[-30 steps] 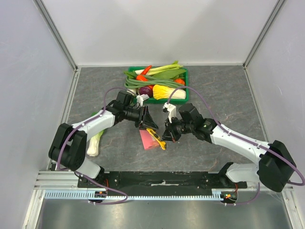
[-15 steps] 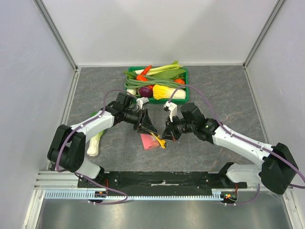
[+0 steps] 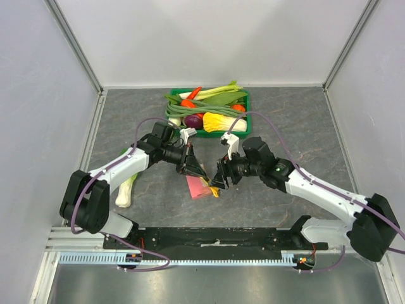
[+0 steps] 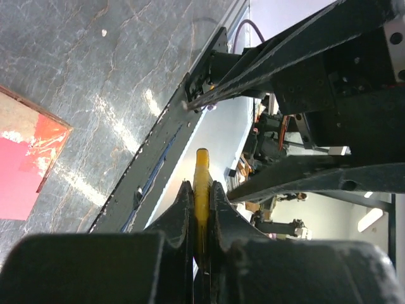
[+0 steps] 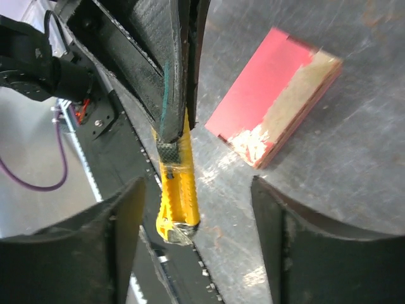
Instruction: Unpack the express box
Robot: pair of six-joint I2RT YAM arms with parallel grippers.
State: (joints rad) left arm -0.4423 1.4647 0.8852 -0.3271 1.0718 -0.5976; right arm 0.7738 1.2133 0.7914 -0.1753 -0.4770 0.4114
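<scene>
1. Since a second ago, the left pincer (image 3: 197, 172) has dropped toward the near side and now hangs just over the far edge of the express box (image 3: 197, 188). The right pincer (image 3: 217, 179) has edged in toward it, so the two tips sit closer together. The box itself lies where it did.
2. The express box is a thin, flat rectangle of pink-red cardboard. It lies flat on the desk (image 3: 297, 126) between the two pincers, a little toward the arm bases.
3. In the right wrist view, one end of the box's top face is scuffed. The coloured skin is torn away there to bare brown board with ragged white flecks, while the rest is smooth and evenly pink.
4. The left pincer is clenched on a cutter (image 5: 176, 190), a slim yellow plastic body with a ridged side and a blunt, worn end. Its jaws press flat against both faces of the cutter, which sticks out beyond their tips and points down at the desk just beside the box's torn end.
5. The right pincer is released. Its jaws stand wide apart on either side of the cutter and grip nothing.
6. The desk top is dark grey stone-like sheet with pale veins and a slight sheen.
7. At the far side stands a green plastic crate (image 3: 248, 104) heaped with mixed vegetables.
8. A pale leek (image 3: 124, 190) with a white stalk and greenish top lies on the desk beside the left arm, well apart from the box.
</scene>
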